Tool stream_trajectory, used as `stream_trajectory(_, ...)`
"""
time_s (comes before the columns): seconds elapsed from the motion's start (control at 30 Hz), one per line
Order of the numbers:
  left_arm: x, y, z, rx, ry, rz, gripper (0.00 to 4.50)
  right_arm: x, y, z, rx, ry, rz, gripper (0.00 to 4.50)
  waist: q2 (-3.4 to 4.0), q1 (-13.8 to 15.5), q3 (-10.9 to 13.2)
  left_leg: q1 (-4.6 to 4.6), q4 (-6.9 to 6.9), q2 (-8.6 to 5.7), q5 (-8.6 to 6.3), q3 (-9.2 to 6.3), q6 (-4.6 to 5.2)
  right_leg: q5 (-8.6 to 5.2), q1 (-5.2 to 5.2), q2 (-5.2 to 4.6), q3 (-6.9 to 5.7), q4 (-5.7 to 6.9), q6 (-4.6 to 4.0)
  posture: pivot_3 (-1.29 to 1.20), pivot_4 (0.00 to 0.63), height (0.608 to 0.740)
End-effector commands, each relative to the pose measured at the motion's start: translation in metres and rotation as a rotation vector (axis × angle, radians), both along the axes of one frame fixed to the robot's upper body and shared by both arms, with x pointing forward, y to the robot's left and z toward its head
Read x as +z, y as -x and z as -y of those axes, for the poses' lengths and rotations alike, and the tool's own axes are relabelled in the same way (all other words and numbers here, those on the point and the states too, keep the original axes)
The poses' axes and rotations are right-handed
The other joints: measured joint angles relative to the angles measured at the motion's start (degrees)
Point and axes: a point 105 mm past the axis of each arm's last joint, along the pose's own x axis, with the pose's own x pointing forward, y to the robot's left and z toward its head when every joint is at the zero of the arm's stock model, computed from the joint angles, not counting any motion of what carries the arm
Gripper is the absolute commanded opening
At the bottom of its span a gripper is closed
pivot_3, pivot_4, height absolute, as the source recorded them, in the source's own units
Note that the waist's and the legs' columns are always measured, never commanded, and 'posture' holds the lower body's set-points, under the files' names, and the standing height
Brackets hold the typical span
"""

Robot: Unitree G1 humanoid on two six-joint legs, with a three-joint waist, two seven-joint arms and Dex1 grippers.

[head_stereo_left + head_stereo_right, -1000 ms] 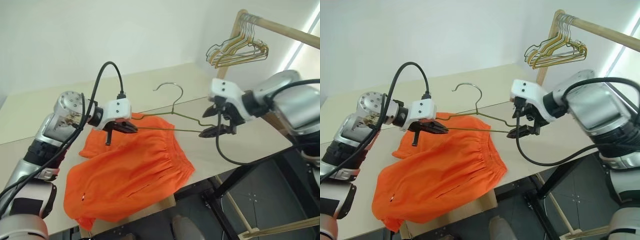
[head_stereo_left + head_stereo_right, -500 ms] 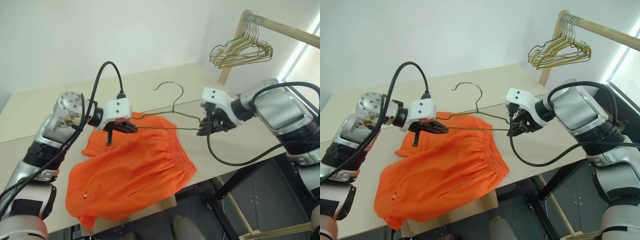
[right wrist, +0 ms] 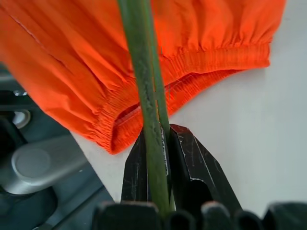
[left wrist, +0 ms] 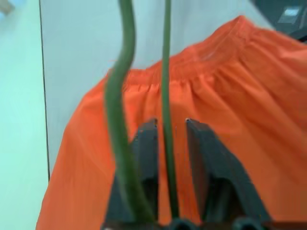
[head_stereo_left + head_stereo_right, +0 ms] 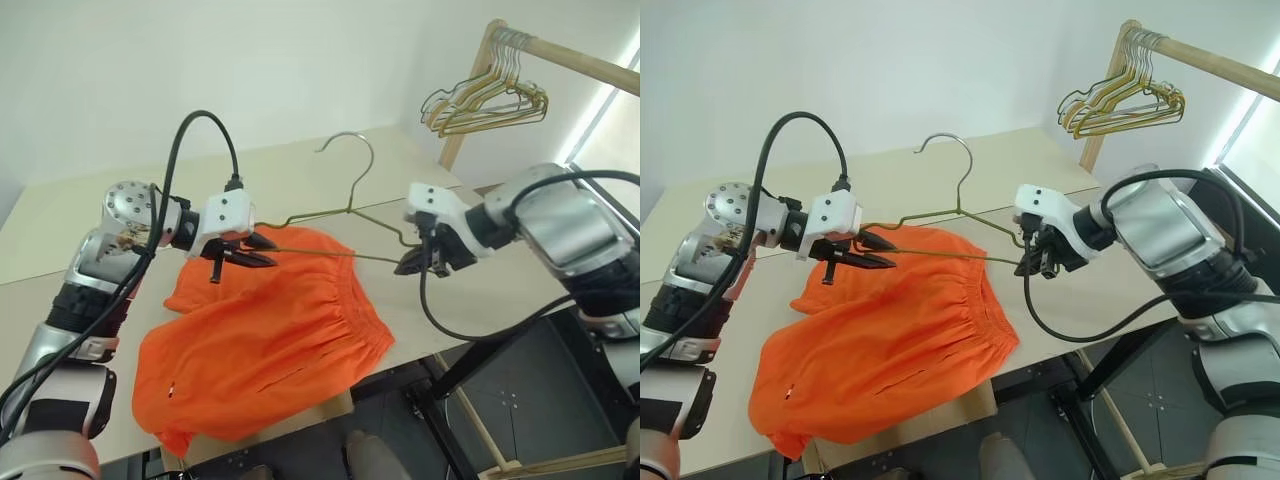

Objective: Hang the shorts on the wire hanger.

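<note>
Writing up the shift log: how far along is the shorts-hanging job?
Done: the wire hanger is lifted off the table. In hand: the right claw is clamped on one end; the left claw stands open around the other end's wire. Left: the shorts lie flat on the table, not yet hung.

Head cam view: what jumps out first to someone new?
The shorts, bright orange, lie spread on the table. Above them the wire hanger hangs in the air, the right gripper shut on one end and the left gripper open around the other.
</note>
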Motion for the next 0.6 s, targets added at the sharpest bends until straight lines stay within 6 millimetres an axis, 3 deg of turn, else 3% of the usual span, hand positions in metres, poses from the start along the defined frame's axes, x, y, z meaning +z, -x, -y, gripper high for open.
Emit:
stream_trajectory(0.03,0.017,-0.002,-0.01,0.003,0.069,0.017,2.51,0.013,0.012,0.017,-0.05,-0.052,0.004,0.0,0.0,0.13,0.0,0.0,0.03,0.0,0.0,-0.03,0.0,0.0,0.01,0.0,-0.03,0.01,0.0,-0.25,0.002,0.74)
stream_trajectory(0.23,0.023,-0.015,-0.034,0.1,0.091,0.023,4.43,-0.003,0.04,0.052,-0.237,-0.112,-0.143,0.0,0.0,0.16,0.0,-0.1,0.1,-0.01,0.0,-0.09,0.01,0.0,0.0,0.01,-0.12,0.0,0.0,-0.26,0.011,0.74)
stream_trajectory(0.33,0.028,-0.015,-0.028,0.09,0.127,0.059,4.47,-0.016,0.052,0.065,-0.346,-0.144,-0.223,0.0,0.0,0.18,0.0,-0.1,0.1,0.0,-0.01,-0.09,0.01,-0.01,0.0,0.01,-0.1,0.01,0.01,-0.25,0.021,0.74)
stream_trajectory(0.43,0.038,0.002,-0.012,0.003,0.221,0.049,4.47,-0.038,0.074,0.08,-0.48,-0.185,-0.382,0.0,0.0,0.86,0.0,-0.17,0.13,0.04,-0.02,-0.12,0.02,-0.01,0.02,0.05,-0.14,-0.03,0.02,-0.25,0.029,0.74)
stream_trajectory(0.6,0.037,0.02,0.0,-0.043,0.3,0.076,4.47,-0.067,0.095,0.093,-0.657,-0.225,-0.579,0.0,0.03,1.81,-0.01,-0.08,0.17,0.05,-0.05,-0.06,0.07,-0.01,0.09,0.03,-0.02,0.0,0.02,-0.26,0.037,0.74)
